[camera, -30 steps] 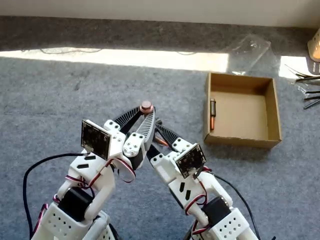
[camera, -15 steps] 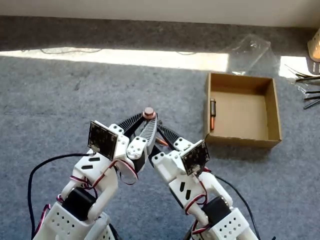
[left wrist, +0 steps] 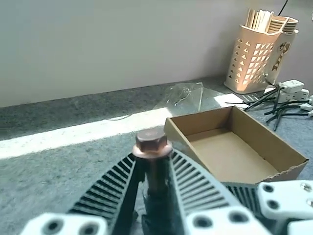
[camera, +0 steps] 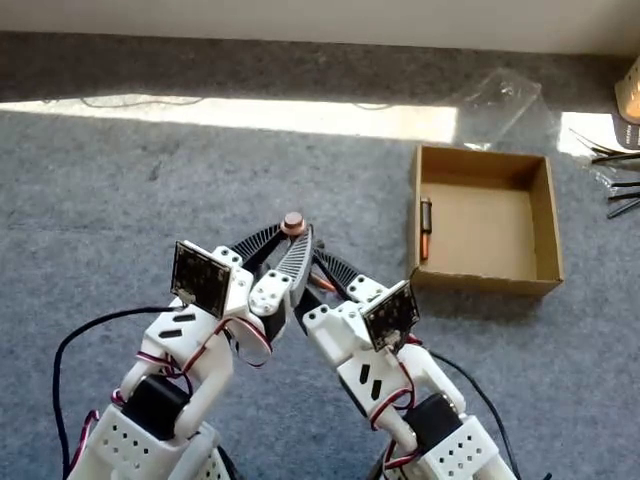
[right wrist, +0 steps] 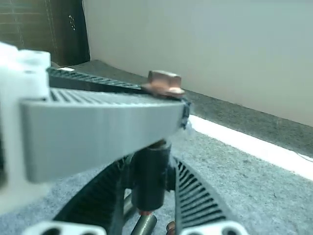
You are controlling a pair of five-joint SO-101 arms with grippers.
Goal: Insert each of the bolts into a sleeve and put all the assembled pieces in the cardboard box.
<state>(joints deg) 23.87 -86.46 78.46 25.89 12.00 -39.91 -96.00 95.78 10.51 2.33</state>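
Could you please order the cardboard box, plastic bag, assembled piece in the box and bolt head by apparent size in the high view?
1. cardboard box
2. plastic bag
3. assembled piece and bolt head: too alike to rank; the piece is longer, the head wider and held up nearer the camera.

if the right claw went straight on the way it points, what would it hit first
Most likely the left claw, which crosses just ahead of it holding the bolt; the exact gap is hard to judge.
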